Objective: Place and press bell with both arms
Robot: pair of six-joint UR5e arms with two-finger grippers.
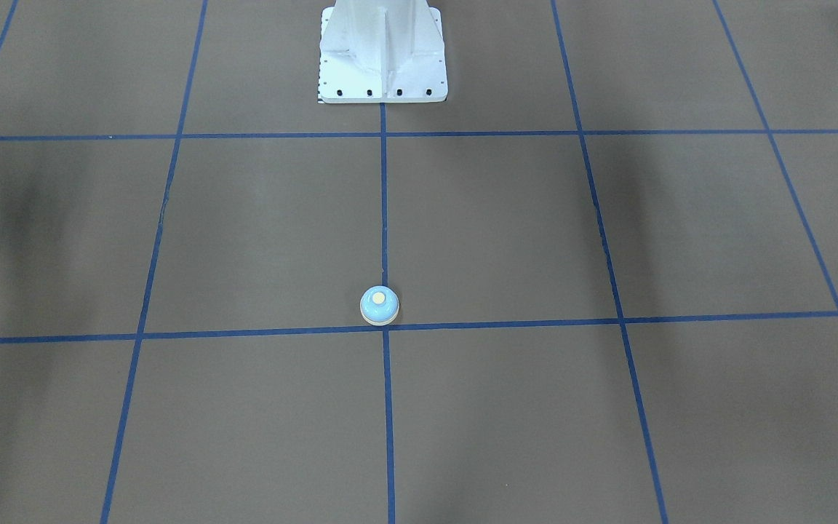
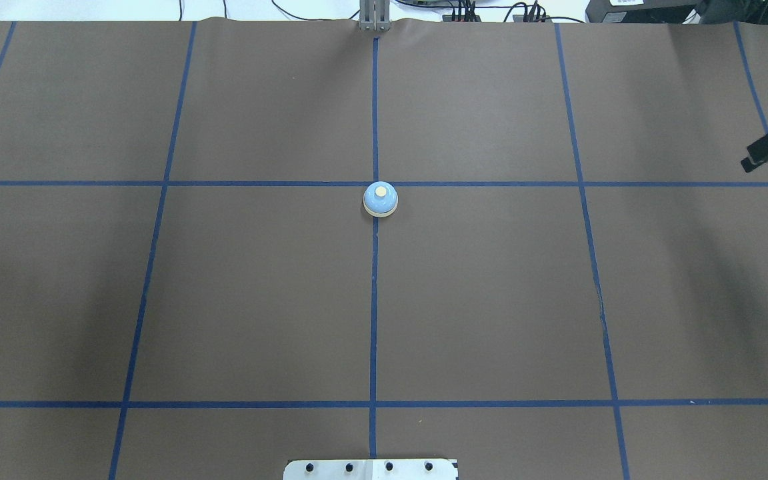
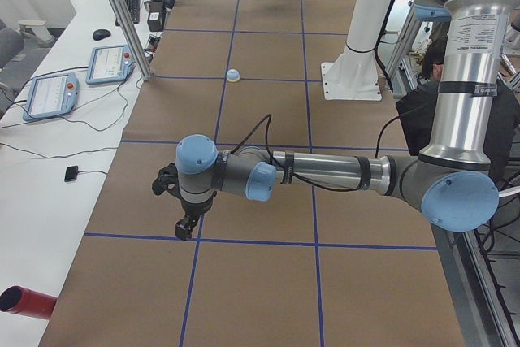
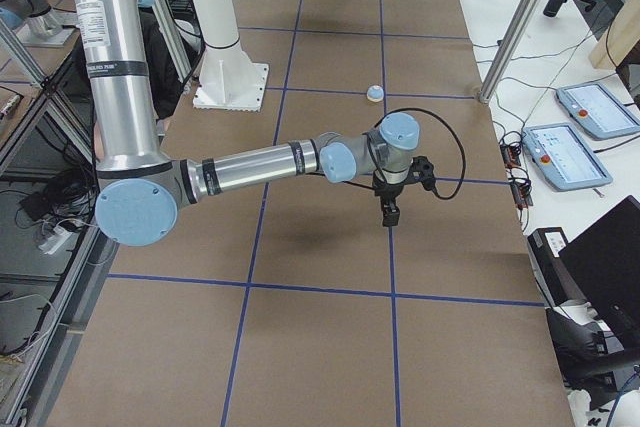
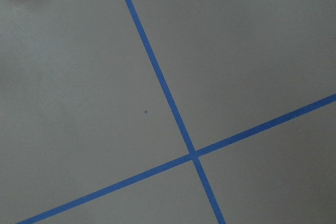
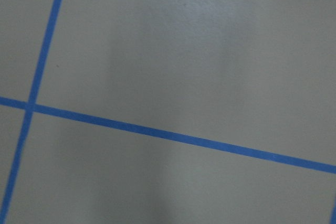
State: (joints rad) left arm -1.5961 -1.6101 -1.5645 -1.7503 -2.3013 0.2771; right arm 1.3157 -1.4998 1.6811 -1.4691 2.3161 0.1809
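Front view: we see the bell (image 1: 379,304) upright just beside a tape crossing (image 1: 385,326), mid table (image 1: 244,233). Overhead: no gripper near it. Left side: left gripper (image 3: 187,229) well apart, opening we cannot tell. Right side: right gripper (image 4: 390,215), likewise cannot tell. Wrist views: tape, and something red in the left one's corner. We judge the bell light, hard, slick on the dome; grip the base ring

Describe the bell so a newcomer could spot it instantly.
Start at the white pedestal on the brown table and follow the blue tape line running out from it. The bell sits on that line just before its second crossing: a small light-blue dome with a cream button, raised above the flat tape.
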